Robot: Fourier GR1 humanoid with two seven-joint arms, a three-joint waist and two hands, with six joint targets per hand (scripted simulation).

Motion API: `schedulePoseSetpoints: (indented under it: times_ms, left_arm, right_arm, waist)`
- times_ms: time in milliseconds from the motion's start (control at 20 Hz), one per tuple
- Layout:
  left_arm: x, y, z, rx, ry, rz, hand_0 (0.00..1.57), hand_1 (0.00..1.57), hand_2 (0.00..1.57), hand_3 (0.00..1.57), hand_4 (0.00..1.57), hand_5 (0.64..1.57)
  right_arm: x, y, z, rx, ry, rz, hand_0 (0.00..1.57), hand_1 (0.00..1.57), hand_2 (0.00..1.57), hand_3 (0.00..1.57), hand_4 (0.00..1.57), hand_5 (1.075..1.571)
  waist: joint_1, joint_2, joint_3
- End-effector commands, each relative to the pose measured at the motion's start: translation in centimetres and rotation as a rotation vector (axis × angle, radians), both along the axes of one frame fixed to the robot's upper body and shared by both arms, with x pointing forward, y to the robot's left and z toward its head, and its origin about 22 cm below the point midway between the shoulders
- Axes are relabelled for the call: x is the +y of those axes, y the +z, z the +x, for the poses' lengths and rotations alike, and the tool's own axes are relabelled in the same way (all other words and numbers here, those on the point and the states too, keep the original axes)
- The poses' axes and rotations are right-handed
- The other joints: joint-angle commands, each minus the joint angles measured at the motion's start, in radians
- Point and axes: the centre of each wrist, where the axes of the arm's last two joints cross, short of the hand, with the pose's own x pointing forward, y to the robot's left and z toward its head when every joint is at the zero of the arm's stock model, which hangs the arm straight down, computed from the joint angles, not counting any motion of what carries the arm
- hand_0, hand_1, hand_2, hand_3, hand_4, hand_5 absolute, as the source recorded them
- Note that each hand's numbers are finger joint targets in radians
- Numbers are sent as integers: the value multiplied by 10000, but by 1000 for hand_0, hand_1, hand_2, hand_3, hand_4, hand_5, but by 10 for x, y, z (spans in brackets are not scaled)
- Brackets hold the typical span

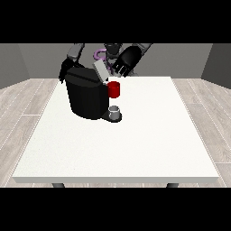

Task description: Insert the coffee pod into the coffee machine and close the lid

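Front view, hand at the view's right (pixel 124 62) poised above raised lid (pixel 101 71), fingers' state unclear.

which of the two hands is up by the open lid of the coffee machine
The hand at the view's right: it is raised next to the grey lid. The other hand sits at the upper-left edge of the black coffee machine.
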Motion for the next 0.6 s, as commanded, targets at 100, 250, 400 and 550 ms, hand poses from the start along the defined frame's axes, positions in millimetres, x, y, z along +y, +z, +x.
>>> schedulePoseSetpoints:
  times_ms: [100, 250, 400, 550]
  left_arm:
    - [-14, 15, 2, -51, -387, 52, 1223, 1223, 1288, 1245, 491, 1571]
    - [5, 13, 3, -157, 277, 83, 1188, 1188, 1266, 1227, 471, 1571]
    - [-6, 31, 2, -499, -262, 117, 1186, 1186, 1256, 1227, 472, 1571]
    - [-3, 34, 4, -511, -85, 163, 1260, 1260, 1292, 1229, 433, 1571]
  right_arm:
    - [-19, 16, 12, -243, -474, 139, 0, 0, 0, 0, 178, 1571]
    - [-6, 21, 4, -296, -115, 107, 0, 0, 0, 0, 0, 1571]
    - [-22, 9, 9, -625, -487, -26, 0, 0, 0, 0, 60, 1571]
    - [-11, 29, 13, -532, -340, 103, 0, 0, 0, 0, 100, 1571]
  waist:
    - [71, 192, 3]
    - [-409, 483, -1]
    - [3, 1007, 4]
    - [-277, 868, -1]
